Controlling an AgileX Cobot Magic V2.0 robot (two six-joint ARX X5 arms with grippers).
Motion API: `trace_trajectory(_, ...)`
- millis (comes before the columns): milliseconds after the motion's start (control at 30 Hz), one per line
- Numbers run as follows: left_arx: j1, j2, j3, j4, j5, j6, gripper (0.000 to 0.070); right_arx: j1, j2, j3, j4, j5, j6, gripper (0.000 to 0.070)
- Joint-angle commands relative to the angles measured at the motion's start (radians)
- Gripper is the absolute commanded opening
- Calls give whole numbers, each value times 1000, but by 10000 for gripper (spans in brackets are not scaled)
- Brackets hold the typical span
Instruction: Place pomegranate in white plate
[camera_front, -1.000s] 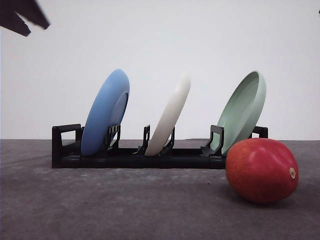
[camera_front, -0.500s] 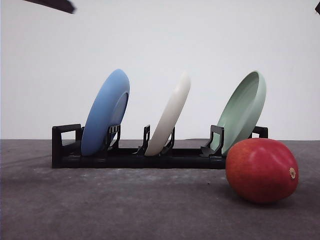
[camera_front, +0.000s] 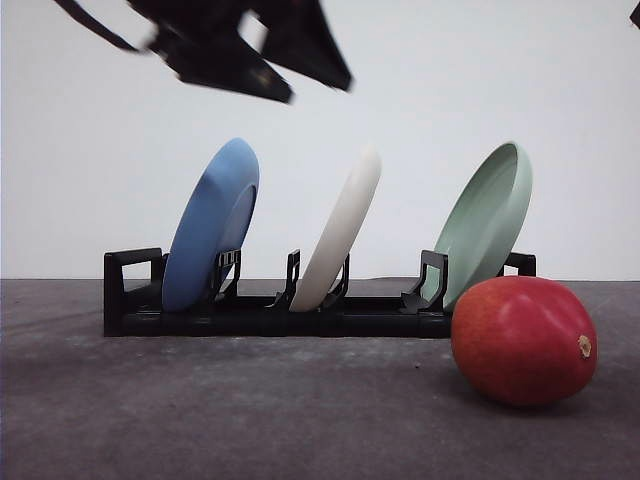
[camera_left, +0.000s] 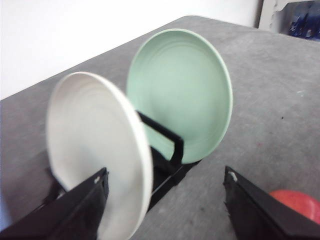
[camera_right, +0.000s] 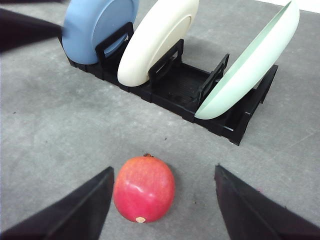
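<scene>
I work in what looks like a lab or test bench, not a home kitchen. The table (camera_front: 200, 420) before me is covered in plain grey matting, and a bare white wall (camera_front: 450, 90) stands behind it. The only props are a black rack (camera_front: 270, 312) with a blue plate (camera_front: 205, 230), a white plate (camera_front: 340, 232) and a green plate (camera_front: 490, 215) stood on edge, and a pomegranate (camera_front: 522, 340). Past the table's far edge I glimpse blurred blue shelving (camera_left: 300, 20).

Bright, even light; motion-blurred left tool (camera_front: 250, 55), soft white plate (camera_left: 95, 150).
</scene>
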Motion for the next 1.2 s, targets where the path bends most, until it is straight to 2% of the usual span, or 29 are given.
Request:
trace_trajectory(0,-16,55,31,30,-23,-12,423,5,3,16,10,-4,11,409)
trace_trajectory(67,-23,109,56,30,-48,-18,423,5,3,16,10,-4,11,409)
trace_trajectory(300,-23,276,187,-10,-122,-112,422,5,3,16,10,-4,12,409)
trace_trajectory(567,-16,408,303,-17,-150,-115,422,5,3,16,10,-4,11,409)
trace_trajectory(900,-2,453,318,-41,-176,-115,419,5,3,16,10,-4,11,409)
trace_trajectory(967,-2,453,318,-49,-176,-115,376,5,3,16,10,-4,11,409)
trace_trajectory(1067,-2,453,318,-62,-176,-116,217,5,3,16,10,-4,11,409)
trace_trajectory(1167,-3,453,318,-66,-175,-116,132,5,3,16,10,-4,11,409)
